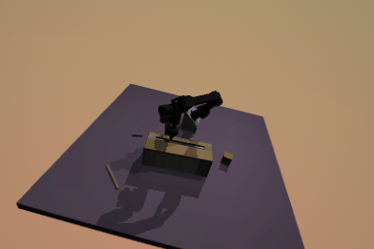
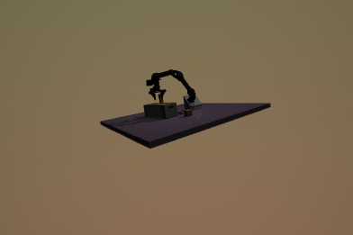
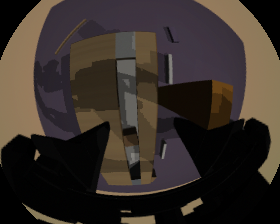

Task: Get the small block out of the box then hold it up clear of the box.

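Note:
The box (image 1: 177, 153) (image 2: 154, 111) (image 3: 93, 80) stands upright on the table, with a long narrow slot along its top. A small brown patch (image 3: 129, 136) shows through the slot in the wrist view; it may be the block, but I cannot tell for certain. The shelf and its ends cannot be made out through the dark front. My gripper (image 1: 172, 134) (image 2: 158, 96) (image 3: 143, 123) is open and empty, pointing down just above the box top, with its fingers on either side of the slot in the wrist view.
A tall orange-brown post (image 3: 222, 102) stands close behind the box, beside a finger. A wooden cube (image 1: 227, 158) (image 2: 187, 112) sits on the table beyond one end. A thin stick (image 1: 113, 176) (image 3: 70, 36) and a small dark bar (image 1: 137, 135) lie on the table.

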`<control>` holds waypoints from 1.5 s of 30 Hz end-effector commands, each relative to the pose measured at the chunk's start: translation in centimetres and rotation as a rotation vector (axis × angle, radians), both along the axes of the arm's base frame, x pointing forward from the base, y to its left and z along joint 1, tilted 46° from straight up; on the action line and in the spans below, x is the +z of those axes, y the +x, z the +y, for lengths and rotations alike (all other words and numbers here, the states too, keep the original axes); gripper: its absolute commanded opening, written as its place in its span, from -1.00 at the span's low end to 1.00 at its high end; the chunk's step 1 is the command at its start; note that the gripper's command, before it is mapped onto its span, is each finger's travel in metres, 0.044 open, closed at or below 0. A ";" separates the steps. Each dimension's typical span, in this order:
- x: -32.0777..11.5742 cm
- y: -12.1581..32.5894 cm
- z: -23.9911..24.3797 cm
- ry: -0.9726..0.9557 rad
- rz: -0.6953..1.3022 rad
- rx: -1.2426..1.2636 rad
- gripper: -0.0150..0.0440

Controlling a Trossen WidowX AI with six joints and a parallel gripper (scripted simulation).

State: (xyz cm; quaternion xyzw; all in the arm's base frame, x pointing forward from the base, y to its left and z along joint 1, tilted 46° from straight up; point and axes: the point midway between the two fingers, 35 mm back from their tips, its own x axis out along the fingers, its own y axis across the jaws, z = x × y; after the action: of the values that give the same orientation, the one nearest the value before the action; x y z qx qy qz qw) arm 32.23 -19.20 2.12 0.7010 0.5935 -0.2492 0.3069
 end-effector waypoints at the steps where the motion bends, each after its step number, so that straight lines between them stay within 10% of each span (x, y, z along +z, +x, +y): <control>1: -0.6 0.0 -0.5 -0.003 -0.001 0.006 0.86; 33: -2.6 -0.2 -2.4 -0.003 -0.012 0.012 0.86; 45: -1.1 -1.2 -0.5 -0.123 -0.786 0.772 0.86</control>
State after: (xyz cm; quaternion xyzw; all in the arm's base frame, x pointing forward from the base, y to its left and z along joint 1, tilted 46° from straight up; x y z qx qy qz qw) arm 31.62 -20.86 0.13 0.5790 0.6437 -0.0430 0.4986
